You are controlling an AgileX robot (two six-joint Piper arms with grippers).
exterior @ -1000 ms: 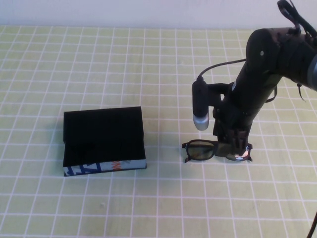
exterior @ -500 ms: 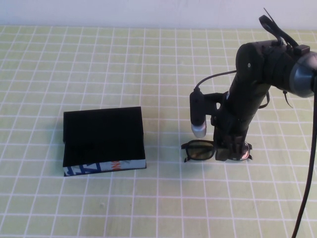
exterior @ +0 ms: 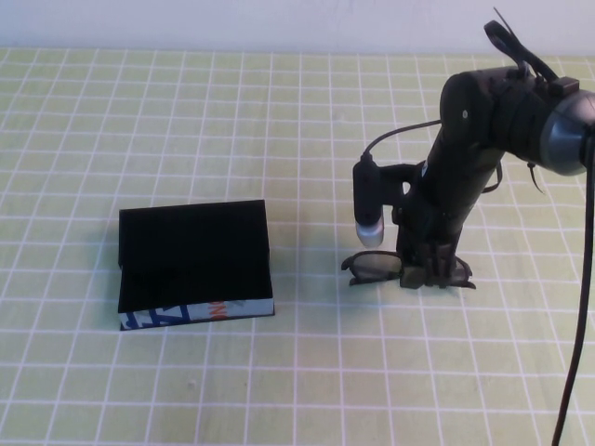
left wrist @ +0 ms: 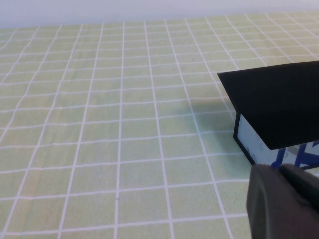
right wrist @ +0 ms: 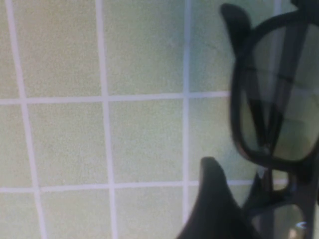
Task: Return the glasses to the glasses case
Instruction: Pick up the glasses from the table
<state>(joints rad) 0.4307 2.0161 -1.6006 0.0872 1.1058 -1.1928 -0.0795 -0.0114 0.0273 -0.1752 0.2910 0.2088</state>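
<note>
The glasses (exterior: 376, 268) are black-framed with dark lenses and lie on the green checked cloth to the right of centre. My right gripper (exterior: 426, 273) points straight down onto their middle and stands open, straddling the frame. In the right wrist view one finger (right wrist: 213, 199) stands right beside the frame, with a lens (right wrist: 279, 107) beyond it; the other finger is out of frame. The glasses case (exterior: 195, 251) is a black box with its flap lid raised and blue, white and orange print on its front, a little to the left. My left gripper (left wrist: 285, 205) hovers well away from the case (left wrist: 279, 102).
A small silver-tipped black camera barrel (exterior: 367, 209) hangs off the right arm, just above the glasses' left lens. A cable (exterior: 576, 307) runs down the right edge. Green checked cloth (exterior: 279, 372) covers the table all round.
My right gripper has dropped lower onto the glasses and shifted slightly left. The glasses now look flatter and sit a little further back. The case has not moved.
</note>
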